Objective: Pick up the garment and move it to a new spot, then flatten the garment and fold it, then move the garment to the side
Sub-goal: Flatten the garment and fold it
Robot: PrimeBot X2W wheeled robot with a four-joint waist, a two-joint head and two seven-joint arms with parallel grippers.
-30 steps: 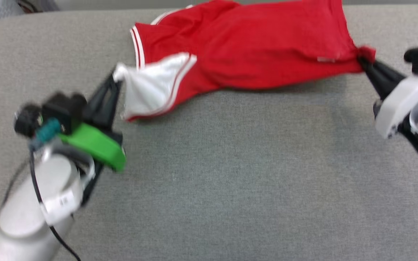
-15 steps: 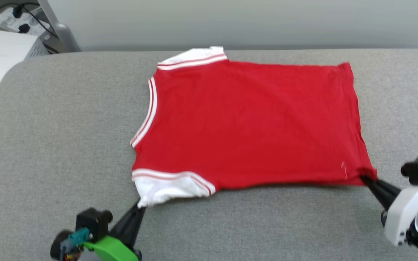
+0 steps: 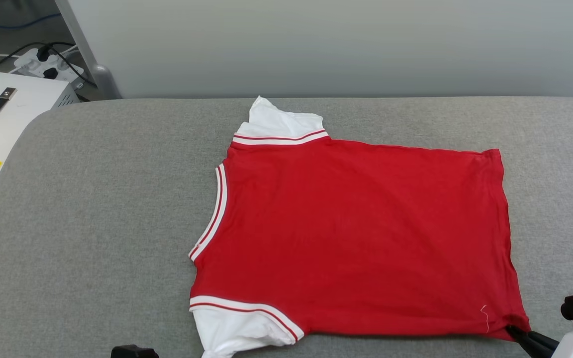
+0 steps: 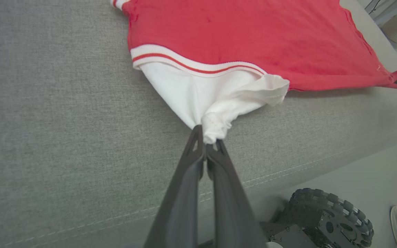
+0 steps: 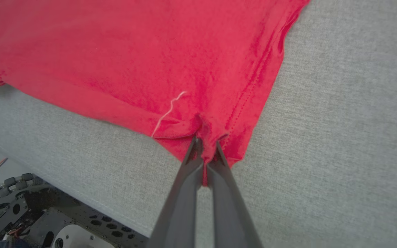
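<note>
At the near edge of the table [image 3: 92, 199], the left gripper [image 4: 206, 146] clamps the white sleeve [image 4: 198, 93] by its cuff and the right gripper [image 5: 206, 148] pinches a red hem corner. Toward the table's middle the garment [image 3: 356, 238] lies spread flat, plain side up. Soft, light cloth, it should sag and bunch; corners and hems seem the best holds.

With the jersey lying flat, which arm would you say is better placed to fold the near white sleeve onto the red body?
Left, probably. The left gripper is shut on that sleeve at its cuff, so it need only carry it over. The right gripper pinches the garment at its hem corner, the opposite end.
</note>
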